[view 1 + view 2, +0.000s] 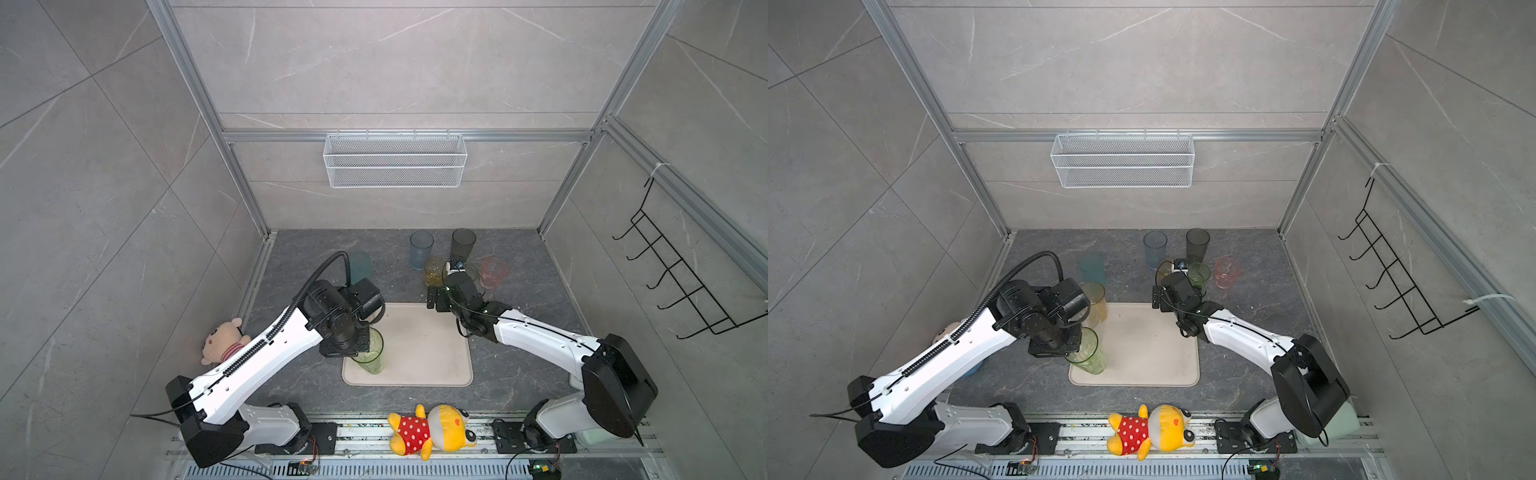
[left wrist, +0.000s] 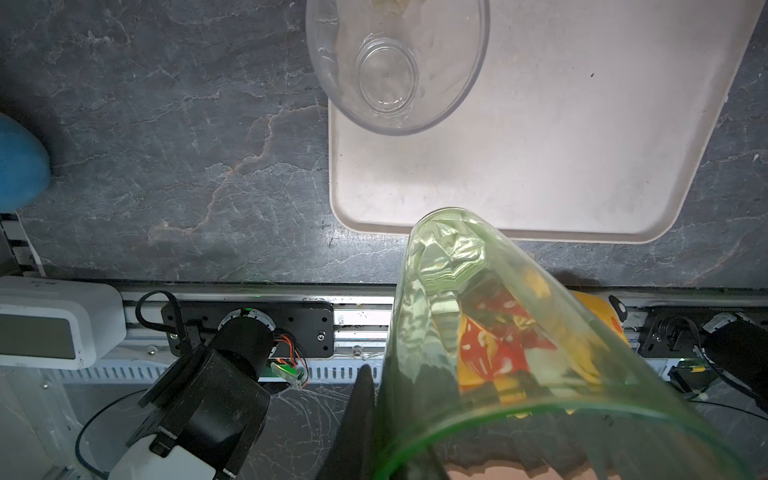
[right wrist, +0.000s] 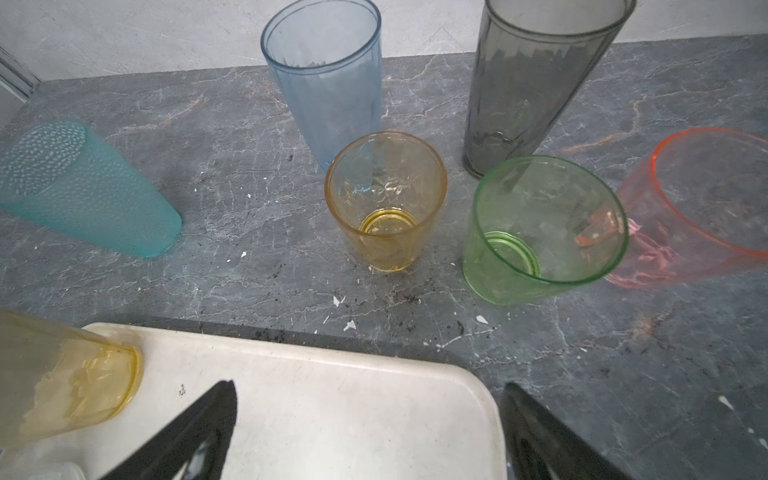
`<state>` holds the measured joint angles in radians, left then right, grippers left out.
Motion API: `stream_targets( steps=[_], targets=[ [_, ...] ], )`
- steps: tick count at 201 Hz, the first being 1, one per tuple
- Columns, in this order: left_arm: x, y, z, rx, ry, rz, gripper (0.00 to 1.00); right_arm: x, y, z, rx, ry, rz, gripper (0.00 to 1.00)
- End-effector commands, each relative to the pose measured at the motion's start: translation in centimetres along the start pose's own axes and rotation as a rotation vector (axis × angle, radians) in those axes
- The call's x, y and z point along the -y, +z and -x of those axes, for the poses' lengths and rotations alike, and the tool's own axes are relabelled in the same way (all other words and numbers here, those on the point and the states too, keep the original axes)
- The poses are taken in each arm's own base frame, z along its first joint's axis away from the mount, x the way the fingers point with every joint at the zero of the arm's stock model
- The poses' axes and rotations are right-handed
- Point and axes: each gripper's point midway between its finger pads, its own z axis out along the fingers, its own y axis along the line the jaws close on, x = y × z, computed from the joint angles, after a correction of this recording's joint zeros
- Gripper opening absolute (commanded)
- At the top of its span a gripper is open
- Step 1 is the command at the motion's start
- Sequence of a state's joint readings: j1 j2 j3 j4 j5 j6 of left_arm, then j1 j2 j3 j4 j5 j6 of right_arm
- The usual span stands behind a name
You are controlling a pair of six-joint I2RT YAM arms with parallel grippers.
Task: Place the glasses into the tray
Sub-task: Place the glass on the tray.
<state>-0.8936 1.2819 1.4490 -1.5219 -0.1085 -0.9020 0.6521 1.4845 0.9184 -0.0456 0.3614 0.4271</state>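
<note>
In both top views the left pincer (image 1: 359,349) is clenching the rim of a tall green glass (image 1: 373,357). The glass is hanging below the pincer, its long axis close to upright and leaning a little, with its base over the near left corner of the tray (image 1: 424,353). The base is not touching the tray. The coming move is turning on this relation: the tray is lying straight beneath the glass, so a short lowering and a release look to be what is needed. The right pincer (image 1: 434,300) is hovering spread and empty over the tray's far right corner, and a yellow glass (image 1: 1095,305) is standing at the far left corner. In the left wrist view a clear glass (image 2: 395,62) is standing on the tray just inside its left rim, and the held glass's base is showing over the near rim. In the right wrist view six glasses are standing on the counter (image 3: 249,282) beyond the tray: teal glass (image 3: 95,195), pale blue glass (image 3: 328,83), grey glass (image 3: 532,91), amber glass (image 3: 384,199), short green glass (image 3: 540,224) and pink glass (image 3: 698,208). The amber and short green ones are lying just ahead of the open jaws, and the right arm is the nearer to all but the teal one. That is making nine glasses, one tray and two pincers.
</note>
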Motion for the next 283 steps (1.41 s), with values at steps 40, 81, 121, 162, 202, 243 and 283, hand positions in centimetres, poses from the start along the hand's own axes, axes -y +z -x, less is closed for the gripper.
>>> stream_targets(
  steps=[40,81,121,162,202,243,283],
  targets=[
    [-5.2,1.1,-2.3,-0.074,-0.022,0.237,0.00,-0.4,0.1,0.7,0.000,0.021,0.009,1.00],
    [-5.1,3.0,-1.8,-0.080,-0.029,0.244,0.00,-0.3,0.1,0.8,0.002,0.020,0.007,1.00],
    [-4.7,5.2,-1.6,-0.089,-0.064,0.204,0.00,-0.4,0.1,0.7,-0.001,0.025,0.009,1.00],
    [-4.8,6.4,-1.0,-0.071,-0.102,0.167,0.00,-0.4,0.2,0.6,-0.006,0.026,0.011,1.00],
    [-4.6,7.0,-0.5,-0.047,-0.129,0.135,0.00,-0.4,0.3,0.5,-0.011,0.023,0.009,1.00],
    [-4.3,7.5,-0.1,-0.035,-0.139,0.121,0.00,-0.5,0.3,0.5,-0.011,0.023,0.009,1.00],
    [-3.9,8.1,0.3,-0.025,-0.149,0.102,0.00,-0.4,0.3,0.5,-0.012,0.023,0.008,0.99]
  ],
)
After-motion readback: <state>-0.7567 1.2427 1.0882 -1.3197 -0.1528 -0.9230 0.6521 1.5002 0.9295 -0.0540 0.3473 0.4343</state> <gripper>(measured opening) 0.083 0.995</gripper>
